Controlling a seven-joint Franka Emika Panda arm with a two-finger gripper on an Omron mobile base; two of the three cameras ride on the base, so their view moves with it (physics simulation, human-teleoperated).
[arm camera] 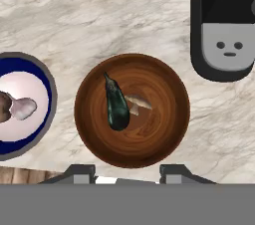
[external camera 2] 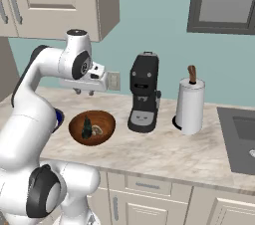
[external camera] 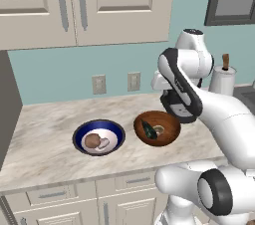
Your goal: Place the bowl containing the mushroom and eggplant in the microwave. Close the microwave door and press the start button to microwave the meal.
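Note:
The reddish-brown wooden bowl stands on the marble counter. Inside it lie the dark glossy eggplant and, just beside it, the small pale mushroom. My gripper hangs straight above the bowl, well clear of it and pointing down. It is open, its fingertips set wide apart with nothing between them. The microwave and its door are out of view.
A blue-rimmed bowl with brownish lumps sits left of the wooden bowl. A black coffee machine stands to its right, then a paper towel roll and a sink. Wall cabinets hang overhead.

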